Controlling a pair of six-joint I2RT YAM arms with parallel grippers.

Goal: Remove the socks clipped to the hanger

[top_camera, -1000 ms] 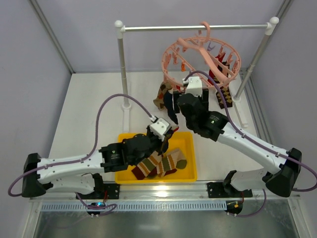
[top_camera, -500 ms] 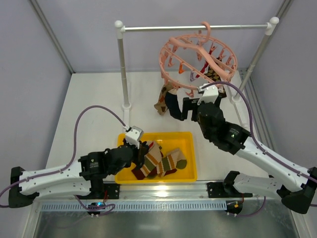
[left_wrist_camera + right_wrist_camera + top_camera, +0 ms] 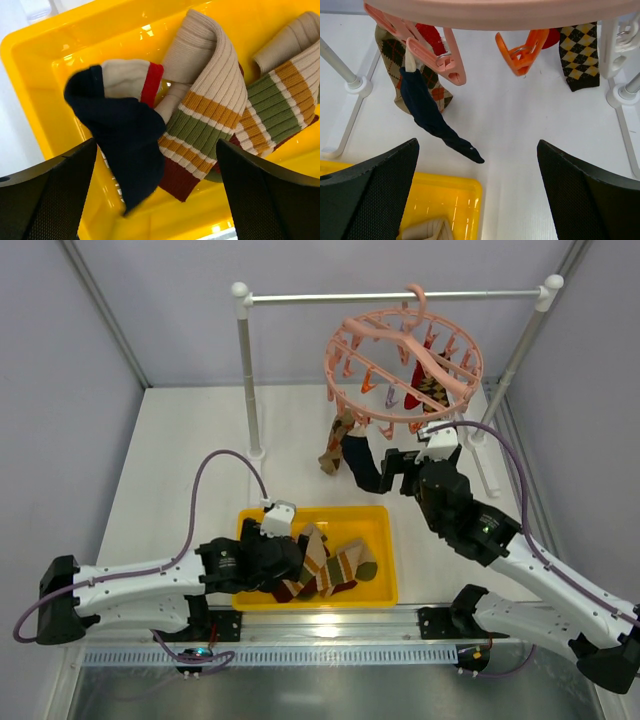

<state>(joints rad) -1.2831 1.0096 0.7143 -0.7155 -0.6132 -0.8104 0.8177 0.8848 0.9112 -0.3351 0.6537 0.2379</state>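
The salmon-pink ring hanger (image 3: 405, 365) hangs by its hook from the rail. A navy sock (image 3: 430, 112) and a brown argyle sock (image 3: 395, 60) dangle from its clips, with a red sock (image 3: 430, 35) and a black-and-yellow argyle sock (image 3: 579, 55) further round. My right gripper (image 3: 400, 470) is open below the ring's near edge, a little to the right of the navy sock and apart from it. My left gripper (image 3: 157, 195) is open over the yellow bin (image 3: 50, 100). A navy sock with a white-and-red cuff (image 3: 125, 135) lies loose between its fingers, on striped socks (image 3: 210, 110).
The white-and-metal rail stand (image 3: 245, 370) has posts on either side of the hanger, with feet on the table. The yellow bin (image 3: 390, 550) sits at the near edge between the two arms. Empty pink and orange clips (image 3: 522, 50) hang from the ring.
My left gripper has opened and let the navy sock go into the bin. My right arm has drawn back to the right, away from the hanger, which has swung.
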